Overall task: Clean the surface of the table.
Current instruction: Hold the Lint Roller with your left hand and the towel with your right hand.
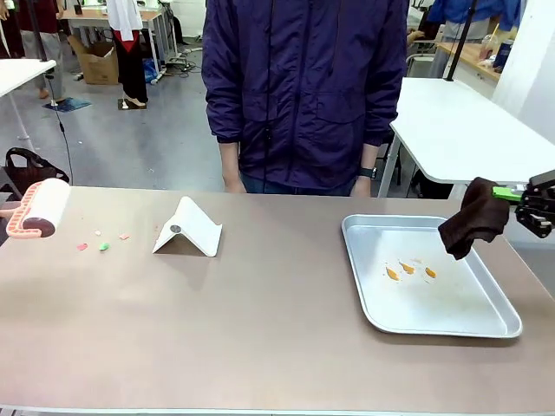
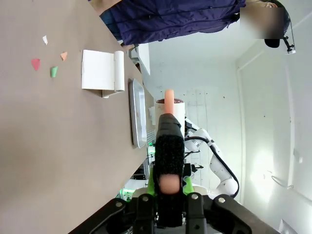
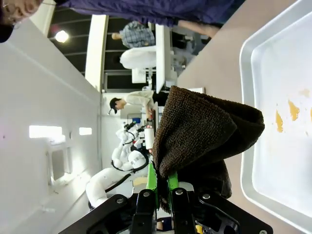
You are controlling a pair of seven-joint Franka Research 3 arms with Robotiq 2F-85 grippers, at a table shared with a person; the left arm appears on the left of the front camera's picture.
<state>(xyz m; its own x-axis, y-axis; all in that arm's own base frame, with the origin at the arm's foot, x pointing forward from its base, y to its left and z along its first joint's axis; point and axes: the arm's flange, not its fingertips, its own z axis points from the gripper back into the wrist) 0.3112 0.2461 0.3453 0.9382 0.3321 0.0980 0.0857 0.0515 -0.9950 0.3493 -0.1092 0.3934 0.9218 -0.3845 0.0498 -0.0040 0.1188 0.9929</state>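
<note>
The brownish table [image 1: 260,329] carries a few small red, green and pink scraps [image 1: 102,244] near its left end; they also lie on the table [image 2: 44,146] as scraps [image 2: 52,71] in the left wrist view. My left gripper [image 2: 169,189] is shut on the dark handle of a lint roller [image 2: 169,105], whose white roll with pink frame [image 1: 39,208] hovers over the table's left edge. At the right, my right gripper [image 1: 531,204] is shut on a dark brown cloth [image 1: 473,217] hanging above the tray's corner; the right wrist view shows the gripper [image 3: 162,184] pinching the cloth [image 3: 204,131].
A silver tray [image 1: 499,325] with orange smears [image 1: 408,269] lies on the right half, also seen as the tray [image 3: 253,44]. A white folded stand [image 1: 188,227] sits left of centre. A person in a dark purple jacket [image 1: 303,87] stands at the far edge.
</note>
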